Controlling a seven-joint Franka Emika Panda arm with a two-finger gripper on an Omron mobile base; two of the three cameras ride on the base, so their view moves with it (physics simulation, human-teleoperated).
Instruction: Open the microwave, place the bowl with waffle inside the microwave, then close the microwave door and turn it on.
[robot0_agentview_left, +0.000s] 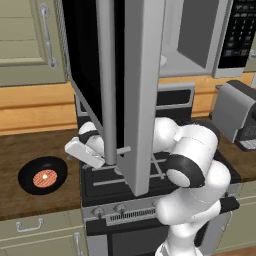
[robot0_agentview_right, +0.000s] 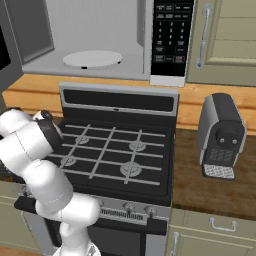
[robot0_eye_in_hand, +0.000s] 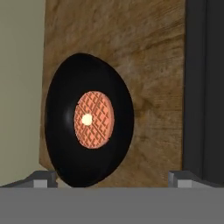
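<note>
Gripper is fully open, holding nothing; both small light grey fingertips poke up at the bottom of the hand view with the small shallow round black bowl framed between them, slightly toward one side.

Bowl sits on the brown wood counter left of the black gas stove, well apart from everything else, with the round orange-red grid-patterned waffle lying flat in its centre.

White hand is low at the stove's left edge, under the swung-open silver-framed microwave door with black glass. So the bowl lies to the robot's left of the hand and slightly below it, near but not touching.

Large silver-grey microwave is already open, with its white turntable bare.

Judgement: opening is done and next is the bowl pick. Bowl is round, so there's no long axis to align to; a rim pinch needs one finger inside and one outside.
</note>
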